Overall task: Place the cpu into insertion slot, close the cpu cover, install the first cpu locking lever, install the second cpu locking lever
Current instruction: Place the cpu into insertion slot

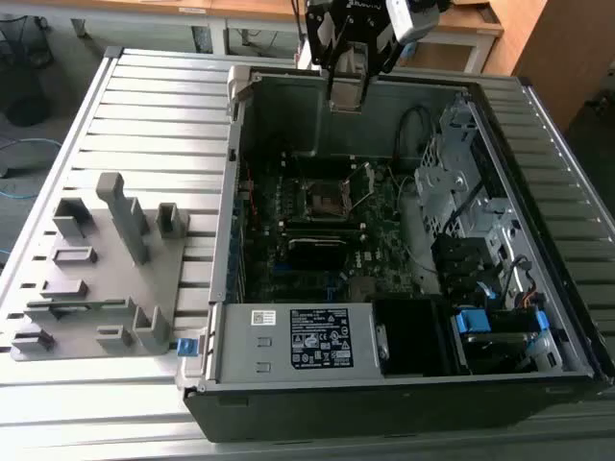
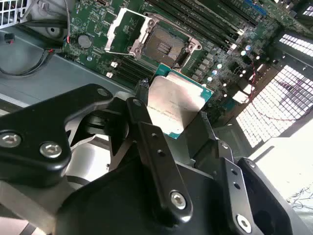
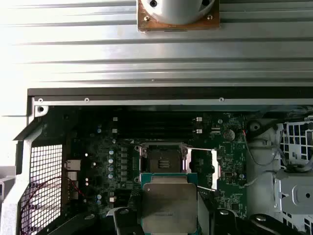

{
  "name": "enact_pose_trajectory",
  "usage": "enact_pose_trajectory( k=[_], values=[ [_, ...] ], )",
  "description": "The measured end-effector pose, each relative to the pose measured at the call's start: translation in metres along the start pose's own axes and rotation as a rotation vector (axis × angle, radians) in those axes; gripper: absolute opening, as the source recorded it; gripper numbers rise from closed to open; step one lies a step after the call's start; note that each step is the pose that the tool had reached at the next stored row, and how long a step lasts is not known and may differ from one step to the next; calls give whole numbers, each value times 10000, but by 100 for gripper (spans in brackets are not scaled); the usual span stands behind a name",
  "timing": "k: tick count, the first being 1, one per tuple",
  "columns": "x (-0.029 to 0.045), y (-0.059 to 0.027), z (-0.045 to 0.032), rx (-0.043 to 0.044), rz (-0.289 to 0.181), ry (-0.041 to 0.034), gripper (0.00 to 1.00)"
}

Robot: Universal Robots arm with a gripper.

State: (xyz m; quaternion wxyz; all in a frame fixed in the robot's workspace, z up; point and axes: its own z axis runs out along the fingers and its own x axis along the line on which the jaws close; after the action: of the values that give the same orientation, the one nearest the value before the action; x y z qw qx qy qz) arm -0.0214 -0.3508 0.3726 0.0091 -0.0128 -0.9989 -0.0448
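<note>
My gripper point(image 1: 348, 94) hangs above the far wall of the open computer case point(image 1: 223, 288), shut on the cpu. The cpu point(image 2: 176, 100) point(image 3: 168, 206) is a flat square chip with a silver top and a green edge, pinched by its sides between the black fingers point(image 2: 142, 122). Below it on the green board lies the insertion slot point(image 1: 325, 200) point(image 2: 166, 46) point(image 3: 161, 161), a dark square socket, bare inside. The cpu cover point(image 2: 124, 30) point(image 3: 203, 166), a thin silver frame, stands flipped open beside the socket. The locking levers are too small to make out.
A black card point(image 1: 317, 252) lies across the board nearer the labelled power supply point(image 1: 288, 341). A metal drive cage with cables point(image 1: 461, 192) fills the exterior view's right side of the case. A grey fixture plate with holders point(image 1: 96, 279) sits on the slatted table at the left.
</note>
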Motion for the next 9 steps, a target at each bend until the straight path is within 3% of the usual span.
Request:
enact_pose_trajectory(
  k=[9],
  values=[
    [0,-1,11,0,0,0,54]
  ],
)
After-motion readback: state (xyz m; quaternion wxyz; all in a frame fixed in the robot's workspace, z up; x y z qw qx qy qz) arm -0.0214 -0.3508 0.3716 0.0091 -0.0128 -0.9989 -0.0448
